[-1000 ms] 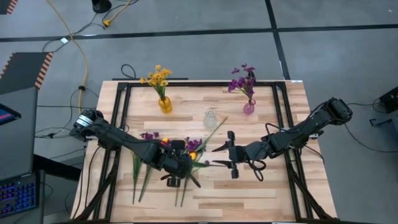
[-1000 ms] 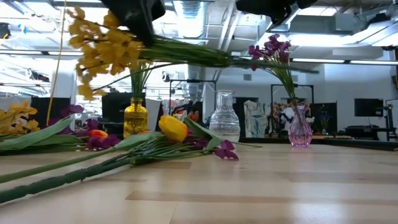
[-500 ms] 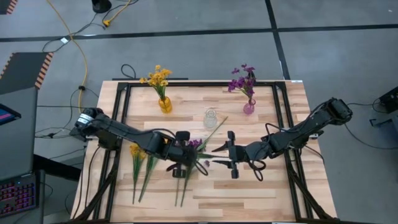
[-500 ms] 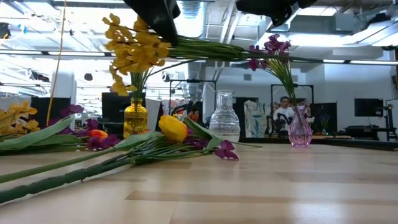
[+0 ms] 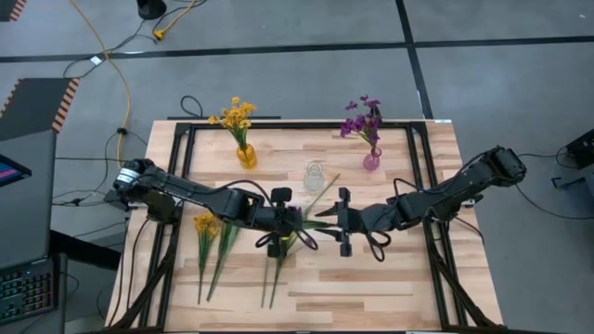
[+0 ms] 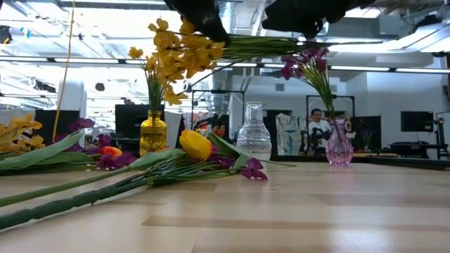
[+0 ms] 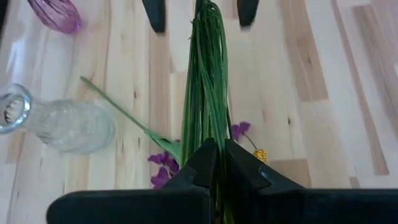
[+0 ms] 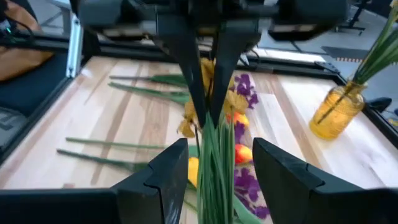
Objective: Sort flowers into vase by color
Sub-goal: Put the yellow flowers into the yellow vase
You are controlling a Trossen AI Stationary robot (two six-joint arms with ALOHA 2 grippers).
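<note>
The left hand [image 5: 290,223] is seen near the centre of the high view, closed on the green stem bundle of a yellow flower [image 6: 176,53], which is held clear of the table [image 5: 390,278]. In the low view the yellow cluster hangs at the upper middle of the frame, with the stems running level to the right from the hand. In the left wrist view the stems [image 7: 205,81] are pinched between the fingers [image 7: 205,163] and extend away into the gap of the right hand.

The right hand [image 5: 340,222] is placed just right of centre in the high view, facing the left hand. Its fingers [image 8: 166,167] stand open on either side of the stems, and no contact with them can be made out.

Loose flowers [image 5: 212,243] lie on the table in the lower left of centre, beneath and beside the left hand; a yellow tulip bud [image 6: 195,145] is seen among them in the low view.

Three vases stand in the upper part of the table: a yellow vase [image 5: 246,155] holding yellow flowers, a clear vase [image 5: 315,174] and a purple vase [image 5: 371,160] holding purple flowers.
</note>
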